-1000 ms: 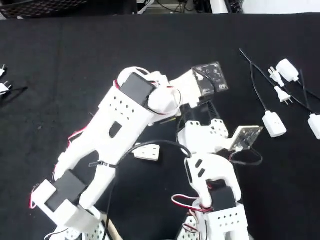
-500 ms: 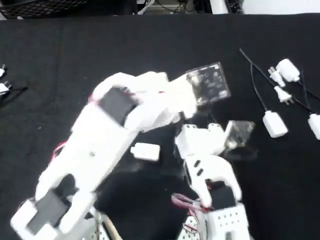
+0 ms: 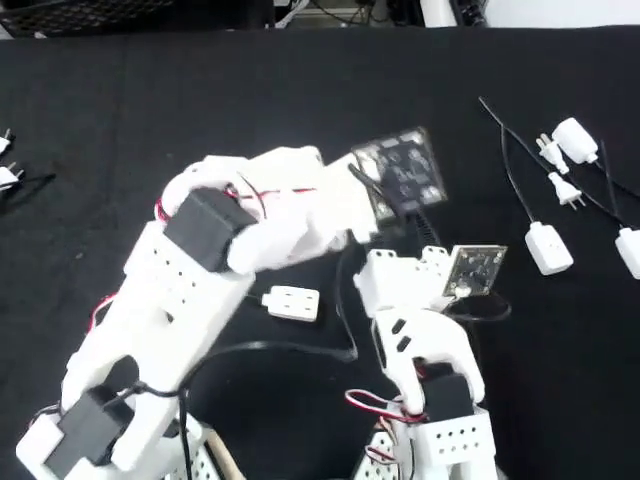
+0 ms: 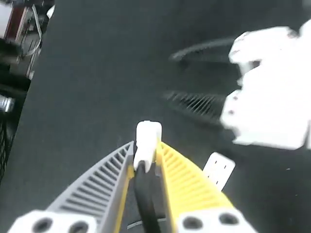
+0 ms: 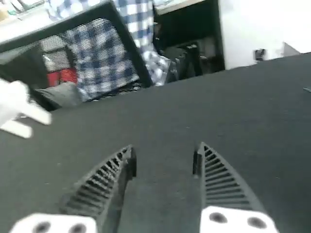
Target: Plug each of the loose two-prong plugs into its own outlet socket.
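Plug: we see a white two-prong plug (image 4: 147, 133) clamped between the left jaws, with its black cord (image 4: 145, 194) running back between them. It is held above the surface near the middle of the scene.
Socket: the white outlet socket block (image 3: 292, 302) lies flat on the black surface (image 3: 120, 110), left of the held plug and nearer, and apart from it. The left wrist view catches it too (image 4: 218, 170).
Other plugs: a loose plug (image 3: 567, 190) and a white socket block (image 3: 548, 247) lie at the far right. Another plug (image 3: 5, 175) lies at the left edge.
Risk: a loop of cord (image 3: 300, 350) lies just beside the socket block, and we judge that a pull on it could drag the block. We cannot tell which way the prongs face. If they meet the slots askew, they would likely push the loose block along the surface instead of seating. The two arms are close, so a swing could knock one against the other.
Left arm: the left arm (image 3: 180, 300) extends diagonally from the near left corner to the centre, with its elbow raised.
Right arm: the right arm (image 3: 425, 350) is folded at near centre, just beside the left wrist. Its jaws are apart and empty, pointing toward the far edge.
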Robot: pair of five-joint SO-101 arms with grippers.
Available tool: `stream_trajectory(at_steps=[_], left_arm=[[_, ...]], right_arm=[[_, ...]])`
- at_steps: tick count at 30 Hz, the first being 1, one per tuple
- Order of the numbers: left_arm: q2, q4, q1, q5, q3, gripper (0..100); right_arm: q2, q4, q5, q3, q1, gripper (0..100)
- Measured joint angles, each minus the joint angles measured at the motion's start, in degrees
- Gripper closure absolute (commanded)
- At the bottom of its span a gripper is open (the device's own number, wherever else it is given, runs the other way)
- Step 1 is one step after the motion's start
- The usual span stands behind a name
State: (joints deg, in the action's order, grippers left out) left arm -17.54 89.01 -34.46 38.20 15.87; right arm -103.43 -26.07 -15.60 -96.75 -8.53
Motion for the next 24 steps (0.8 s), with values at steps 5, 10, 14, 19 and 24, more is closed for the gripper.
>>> stream_trajectory(at_steps=[5, 10, 14, 19, 24], left_arm=[[-0.1, -2.6, 5.8, -0.1, -6.2, 97], [0.0, -12.4, 10.5, -0.7, -19.6, 97], [0.0, -22.2, 12.7, -9.8, -28.0, 97], [-0.1, -27.8, 13.8, -23.8, -32.1, 97], [-0.1, -26.6, 13.5, -31.6, -32.2, 97]], right_arm=[[0.0, -0.1, 2.6, 0.0, 2.9, 79.8], [0.0, -0.7, 2.7, 0.0, 3.3, 79.8], [0.0, -0.7, 2.7, 0.0, 3.3, 79.8], [0.0, -0.7, 2.7, 0.0, 3.3, 79.8], [0.0, -0.7, 2.7, 0.0, 3.3, 79.8]])
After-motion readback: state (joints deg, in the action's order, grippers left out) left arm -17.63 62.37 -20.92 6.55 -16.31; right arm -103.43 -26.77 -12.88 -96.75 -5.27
